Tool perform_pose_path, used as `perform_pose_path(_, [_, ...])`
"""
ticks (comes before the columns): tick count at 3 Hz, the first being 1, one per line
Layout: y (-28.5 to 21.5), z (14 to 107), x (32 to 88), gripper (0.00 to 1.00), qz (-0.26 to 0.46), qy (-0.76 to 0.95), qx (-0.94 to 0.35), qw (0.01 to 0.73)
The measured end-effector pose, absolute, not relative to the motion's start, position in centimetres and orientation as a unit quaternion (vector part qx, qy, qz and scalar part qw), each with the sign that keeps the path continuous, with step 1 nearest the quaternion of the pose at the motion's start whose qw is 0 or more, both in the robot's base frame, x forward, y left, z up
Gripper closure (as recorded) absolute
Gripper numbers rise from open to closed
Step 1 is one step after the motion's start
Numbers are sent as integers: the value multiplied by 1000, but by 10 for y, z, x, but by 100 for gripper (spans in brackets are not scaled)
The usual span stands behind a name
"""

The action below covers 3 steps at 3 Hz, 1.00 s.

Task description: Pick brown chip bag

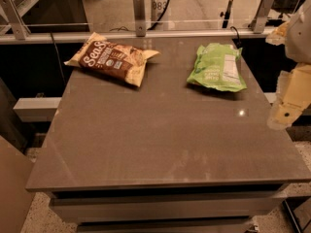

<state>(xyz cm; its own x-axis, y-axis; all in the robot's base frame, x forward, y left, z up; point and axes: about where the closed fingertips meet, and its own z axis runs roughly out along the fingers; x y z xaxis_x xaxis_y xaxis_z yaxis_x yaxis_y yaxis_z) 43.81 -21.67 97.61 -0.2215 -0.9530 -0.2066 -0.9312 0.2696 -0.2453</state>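
Note:
The brown chip bag (112,58) lies flat on the far left part of the grey table (160,135). It has a dark brown centre panel with white script lettering and cream edges. My gripper (286,109) hangs at the right edge of the view, beside the table's right side and above the floor. It is far from the brown bag, to the bag's right and nearer the camera, and holds nothing that I can see.
A light green snack bag (217,67) with a white label lies on the far right part of the table. A glass railing with metal posts (139,11) runs behind the table. A lower shelf edge (165,208) shows under the tabletop.

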Motion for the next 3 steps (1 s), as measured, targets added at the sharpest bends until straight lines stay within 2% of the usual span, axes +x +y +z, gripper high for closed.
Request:
perform_pose_path(2, [-215, 977, 444, 0, -32, 772, -610, 174])
perform_pose_path(3, [-210, 975, 468, 0, -20, 753, -628, 196])
